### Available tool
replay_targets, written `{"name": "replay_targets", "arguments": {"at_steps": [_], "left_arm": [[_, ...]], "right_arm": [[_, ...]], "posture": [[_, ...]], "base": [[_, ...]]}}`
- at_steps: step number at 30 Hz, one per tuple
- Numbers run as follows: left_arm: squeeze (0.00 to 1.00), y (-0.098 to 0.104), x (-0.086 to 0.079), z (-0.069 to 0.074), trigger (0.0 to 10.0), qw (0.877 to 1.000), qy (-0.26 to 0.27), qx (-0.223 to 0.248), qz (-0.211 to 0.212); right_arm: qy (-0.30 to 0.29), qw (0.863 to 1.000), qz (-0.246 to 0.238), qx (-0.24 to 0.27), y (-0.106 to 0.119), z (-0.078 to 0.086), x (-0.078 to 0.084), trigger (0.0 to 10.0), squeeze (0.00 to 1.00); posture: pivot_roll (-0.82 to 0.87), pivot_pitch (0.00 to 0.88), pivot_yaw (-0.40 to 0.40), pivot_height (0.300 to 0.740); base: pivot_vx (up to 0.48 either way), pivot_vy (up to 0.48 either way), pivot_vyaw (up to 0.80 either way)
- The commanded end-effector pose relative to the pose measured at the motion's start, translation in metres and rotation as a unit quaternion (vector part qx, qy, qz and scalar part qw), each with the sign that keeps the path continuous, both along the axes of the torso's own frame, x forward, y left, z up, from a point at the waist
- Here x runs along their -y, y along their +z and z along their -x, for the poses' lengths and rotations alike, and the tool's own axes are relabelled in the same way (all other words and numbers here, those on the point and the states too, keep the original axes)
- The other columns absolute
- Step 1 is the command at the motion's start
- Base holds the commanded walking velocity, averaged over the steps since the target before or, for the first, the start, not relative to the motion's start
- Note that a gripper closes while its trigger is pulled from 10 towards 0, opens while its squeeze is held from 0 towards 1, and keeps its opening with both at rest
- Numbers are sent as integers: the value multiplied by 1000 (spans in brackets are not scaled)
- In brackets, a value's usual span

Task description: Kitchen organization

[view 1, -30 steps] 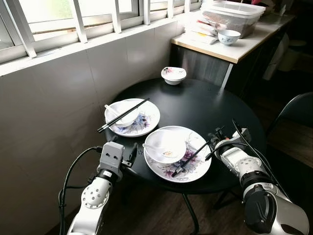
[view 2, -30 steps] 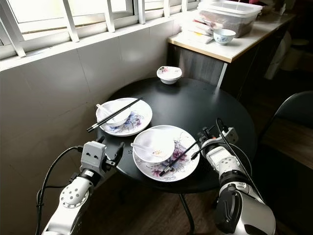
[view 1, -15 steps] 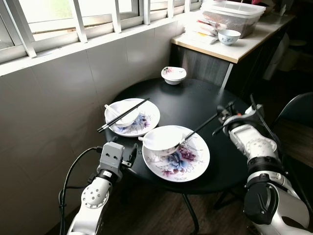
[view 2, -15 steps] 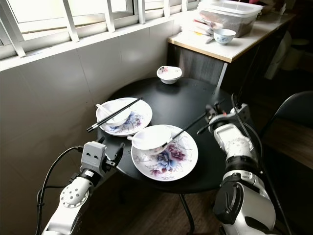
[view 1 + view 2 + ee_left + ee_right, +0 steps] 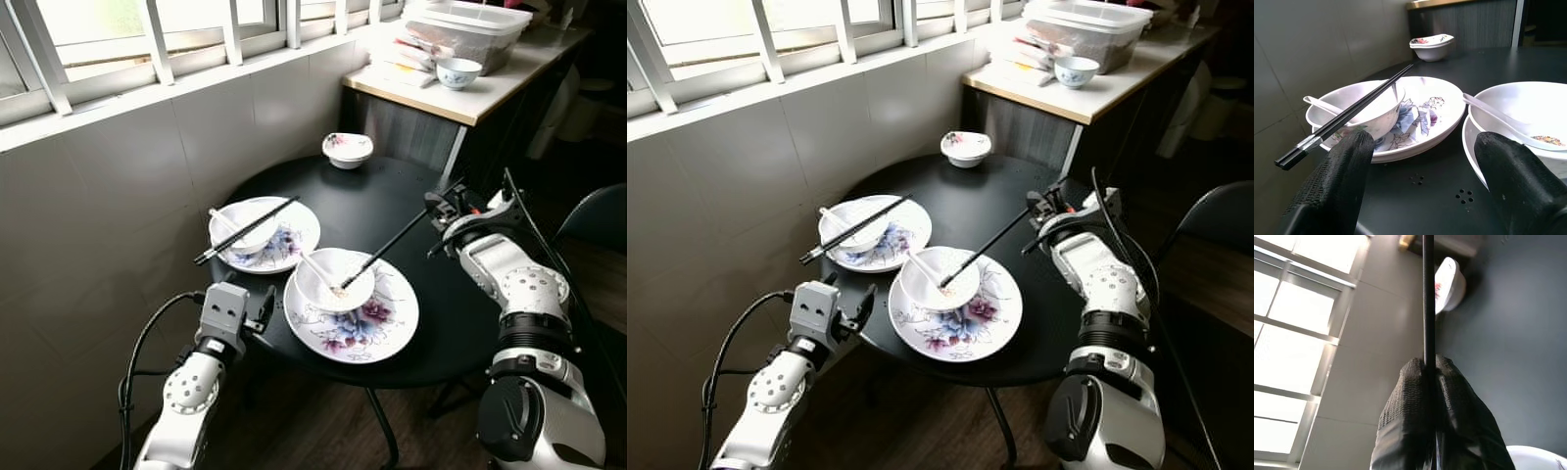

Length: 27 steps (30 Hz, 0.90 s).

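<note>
While our right gripper [image 5: 438, 208] stays lifted over the far right part of the round black table [image 5: 431, 294], its fingers [image 5: 1415, 396] are pressed together around a pair of black chopsticks [image 5: 384, 249]. From that grip the sticks slope down toward the table's middle, and their tips end inside the near bowl [image 5: 335, 282], beside a white spoon [image 5: 315, 269] whose handle leans out over the bowl's rim. This bowl sits on a flowered plate [image 5: 377, 328] at the table's near edge (a small smear of food shows on the bowl's bottom).

Further along the table's window side we see a second flowered plate [image 5: 294, 243] carrying another bowl [image 5: 245, 230], with a spoon [image 5: 1320, 104] inside it and a second pair of chopsticks [image 5: 245, 231] laid across its rim, one end jutting out past the plate. At the table's far edge stands a small patterned bowl [image 5: 348, 150], well apart from both plates.

Our left gripper [image 5: 265, 311] hangs just off the table's near edge, its two fingers [image 5: 1337, 181] spread apart and holding nothing, pointing between the two plates.
</note>
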<state>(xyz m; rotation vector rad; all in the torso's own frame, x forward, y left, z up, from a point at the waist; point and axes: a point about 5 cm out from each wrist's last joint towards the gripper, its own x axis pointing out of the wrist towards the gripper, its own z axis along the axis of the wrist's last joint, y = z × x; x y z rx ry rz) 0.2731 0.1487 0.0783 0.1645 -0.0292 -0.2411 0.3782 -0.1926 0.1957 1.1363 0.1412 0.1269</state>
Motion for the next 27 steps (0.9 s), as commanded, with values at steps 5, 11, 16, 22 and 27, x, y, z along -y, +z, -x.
{"name": "replay_targets", "arguments": {"at_steps": [5,11,16,22,27], "left_arm": [[0,0,-4,-1,10000,1000,13,1,5],[0,1,-9,0,10000,999,38,7,13],[0,1,-13,1,10000,998,55,8,23],[0,-1,-12,0,10000,998,51,2,23],[0,-1,-11,0,10000,998,51,1,23]], "right_arm": [[12,984,146,103,22,10,-17,0,0],[43,961,226,154,22,23,-39,0,0],[61,951,209,221,31,35,-54,0,0],[80,960,141,227,37,37,-60,0,0],[96,956,149,234,33,41,-66,0,0]], "posture": [[14,0,-38,740],[18,0,-41,740],[24,0,-43,740],[23,0,-44,740],[25,0,-45,740]], "base": [[0,0,0],[0,0,363],[0,384,800],[0,480,800],[0,480,800]]}}
